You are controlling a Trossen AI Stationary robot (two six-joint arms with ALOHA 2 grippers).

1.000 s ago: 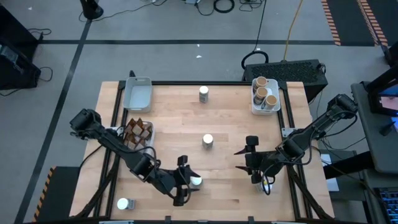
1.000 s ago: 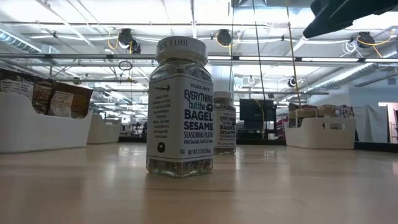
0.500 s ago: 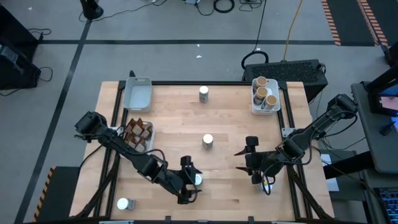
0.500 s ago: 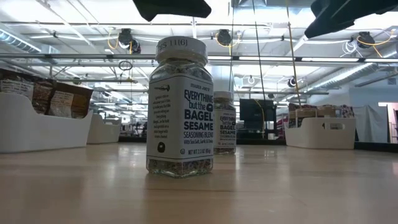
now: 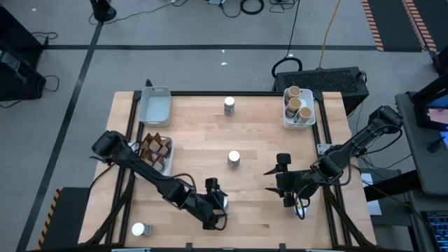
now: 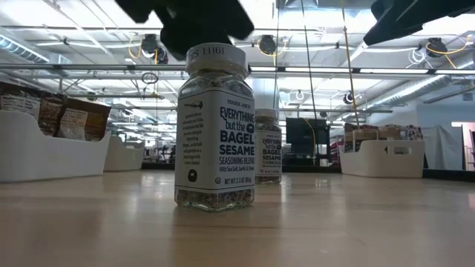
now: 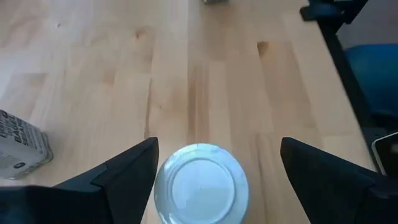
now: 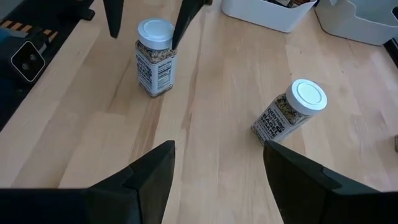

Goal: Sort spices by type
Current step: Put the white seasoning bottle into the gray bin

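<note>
The left gripper (image 5: 218, 205) has come down near the table's near edge over the last second and now hangs directly over a white-lidded jar (image 5: 222, 202). Its fingers (image 7: 127, 177) have spread apart; the jar's lid (image 7: 201, 185) sits between them, not yet gripped. This looks like the lead-in to a pick, so the jar can join its kind. Left of the claw lies another white-lidded jar (image 5: 138, 229). To its right, a third jar (image 5: 234, 159) stands mid-table. Farther right, the right gripper (image 5: 281, 185) waits unchanged, fingers parted and empty.
</note>
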